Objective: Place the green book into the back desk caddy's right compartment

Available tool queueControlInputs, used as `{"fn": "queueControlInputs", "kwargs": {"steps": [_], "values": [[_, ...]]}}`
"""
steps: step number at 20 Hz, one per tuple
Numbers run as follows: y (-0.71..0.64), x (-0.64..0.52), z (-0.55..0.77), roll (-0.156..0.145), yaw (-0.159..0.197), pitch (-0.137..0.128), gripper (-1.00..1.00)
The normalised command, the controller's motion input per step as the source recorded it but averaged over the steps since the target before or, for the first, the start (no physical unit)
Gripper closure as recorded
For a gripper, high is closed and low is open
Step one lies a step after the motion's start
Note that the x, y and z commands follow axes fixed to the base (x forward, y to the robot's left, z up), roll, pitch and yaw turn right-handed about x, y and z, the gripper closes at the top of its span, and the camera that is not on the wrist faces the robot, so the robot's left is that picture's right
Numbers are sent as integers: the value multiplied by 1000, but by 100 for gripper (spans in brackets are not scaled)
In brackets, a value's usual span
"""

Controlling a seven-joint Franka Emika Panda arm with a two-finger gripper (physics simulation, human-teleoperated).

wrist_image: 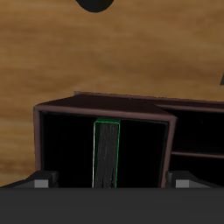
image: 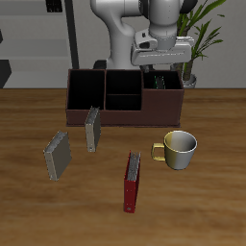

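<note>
The green book [wrist_image: 107,156] stands upright inside the right compartment [wrist_image: 66,149] of the back desk caddy [image: 123,117], a dark reddish-brown box. In the exterior view only a sliver of the green book [image: 157,83] shows under the hand. My gripper [image: 159,75] hangs just above that compartment. In the wrist view my gripper [wrist_image: 110,181] has its fingertips [wrist_image: 39,181] spread wide, well apart from the thin book on both sides. The jaws are open and hold nothing.
A cream mug [image: 179,149] stands in front of the caddy. A red book [image: 132,183] stands upright in front of the caddy. One grey book [image: 93,128] stands a little in front of the caddy and another [image: 58,155] stands farther out. A plant [image: 197,38] stands behind the caddy.
</note>
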Motion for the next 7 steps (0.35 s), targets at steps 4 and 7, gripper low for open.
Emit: {"fn": "queueControlInputs", "kwargs": {"steps": [4,7], "values": [[-113,-72,43,8,-31,-5,-100],[-229,-79,-11,7,-41,-35,-100]]}}
